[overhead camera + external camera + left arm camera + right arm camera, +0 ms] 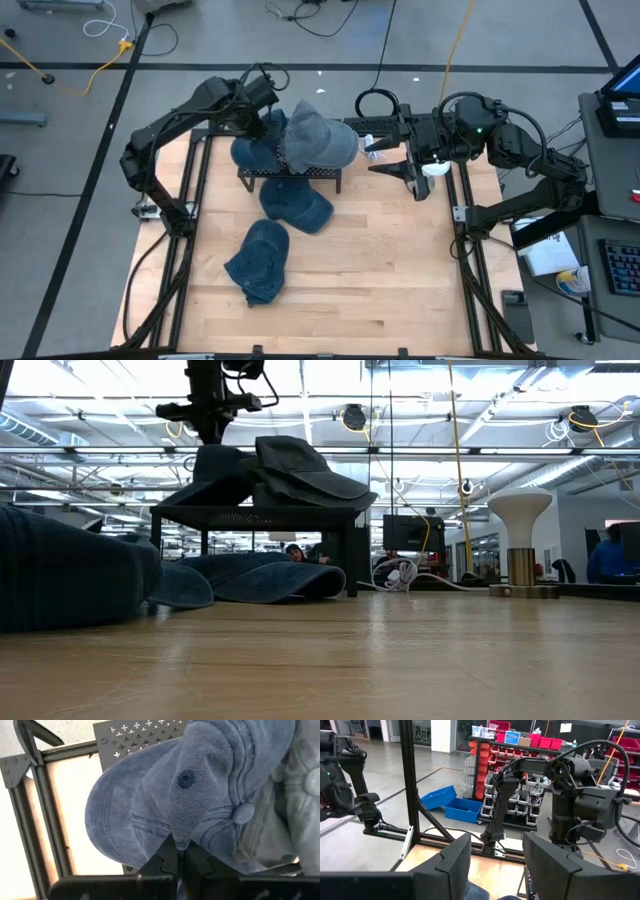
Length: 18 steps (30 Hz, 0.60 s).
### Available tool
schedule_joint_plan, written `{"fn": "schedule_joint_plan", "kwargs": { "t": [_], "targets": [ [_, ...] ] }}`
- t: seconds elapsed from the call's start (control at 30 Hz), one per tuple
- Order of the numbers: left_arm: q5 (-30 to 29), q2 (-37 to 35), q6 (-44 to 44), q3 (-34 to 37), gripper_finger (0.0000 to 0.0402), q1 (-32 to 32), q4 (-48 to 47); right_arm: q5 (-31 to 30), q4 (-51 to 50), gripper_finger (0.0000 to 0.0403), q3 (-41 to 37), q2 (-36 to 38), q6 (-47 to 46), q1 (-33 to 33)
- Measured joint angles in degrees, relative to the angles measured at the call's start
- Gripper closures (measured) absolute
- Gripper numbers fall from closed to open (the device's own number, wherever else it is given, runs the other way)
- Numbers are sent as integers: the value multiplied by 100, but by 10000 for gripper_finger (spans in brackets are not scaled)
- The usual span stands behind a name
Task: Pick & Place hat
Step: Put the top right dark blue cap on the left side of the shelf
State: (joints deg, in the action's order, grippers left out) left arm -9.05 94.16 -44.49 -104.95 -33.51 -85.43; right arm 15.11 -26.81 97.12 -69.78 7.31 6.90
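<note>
The left end effector is up over the black rack at the far side of the surface, clenched on a fold of the blue hat lying there. A grey hat sits beside it on the same rack. 2 more blue hats lie on the wood: 1 just in front of the rack, another nearer the front edge. The right end effector hangs near the surface's right edge, released and holding nothing.
</note>
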Motion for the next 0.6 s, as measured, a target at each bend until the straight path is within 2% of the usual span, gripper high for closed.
{"fn": "schedule_joint_plan", "kwargs": {
  "t": [0.4,0.6],
  "targets": [
    [-99,500,195,-1,398,176,242,17,0,232,0,0,97,0],
    [-148,521,227,0,359,176,339,17,0,232,0,41,96,1]
  ]
}}
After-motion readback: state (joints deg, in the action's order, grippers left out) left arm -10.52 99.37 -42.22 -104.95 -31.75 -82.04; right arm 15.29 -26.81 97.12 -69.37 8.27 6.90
